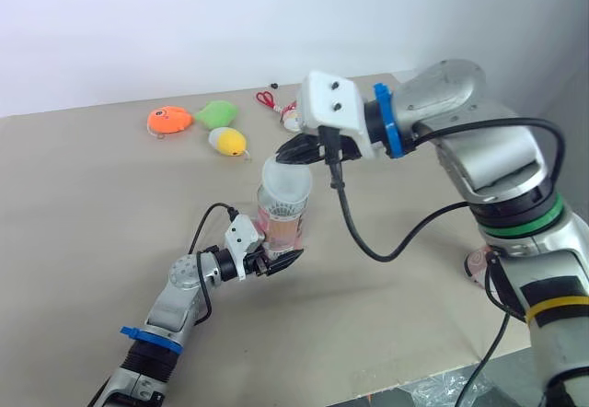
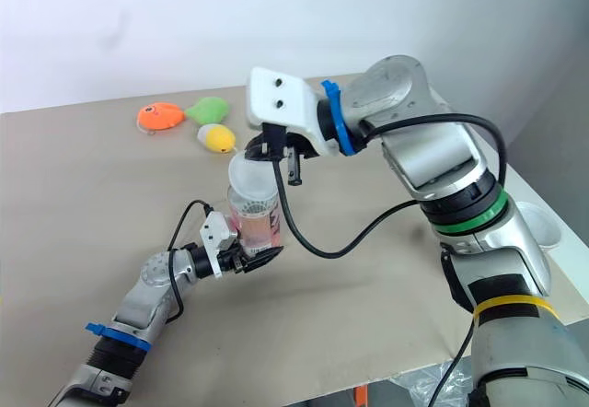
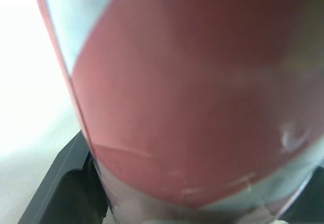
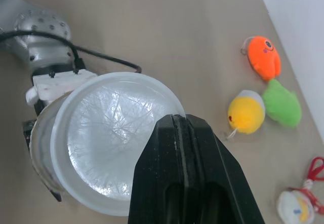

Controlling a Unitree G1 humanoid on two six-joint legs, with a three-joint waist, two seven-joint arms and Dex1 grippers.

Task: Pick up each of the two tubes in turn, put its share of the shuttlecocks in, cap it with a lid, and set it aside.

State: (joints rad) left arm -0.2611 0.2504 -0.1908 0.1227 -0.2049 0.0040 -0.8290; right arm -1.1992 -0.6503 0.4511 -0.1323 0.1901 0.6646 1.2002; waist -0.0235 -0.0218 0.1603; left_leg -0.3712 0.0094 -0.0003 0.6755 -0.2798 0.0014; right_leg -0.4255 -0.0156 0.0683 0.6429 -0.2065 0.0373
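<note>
Left gripper (image 1: pixel 278 261) jaws clamp the upright tube (image 1: pixel 281 223) low, above the tabletop (image 1: pixel 92 204); right gripper (image 1: pixel 283 156) jaws pinch the lid (image 4: pixel 101 143) by its rim — skewed over the mouth. Pressed so, it may jam crooked — or slip.

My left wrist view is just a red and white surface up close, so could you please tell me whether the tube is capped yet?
Observer: Not squarely. The translucent lid sits tilted over the mouth of the tube, offset to one side.
Operator: Thank you. Is anything holding the lid there?
Observer: Yes, the right claw pinches the lid's rim at its far edge.
</note>
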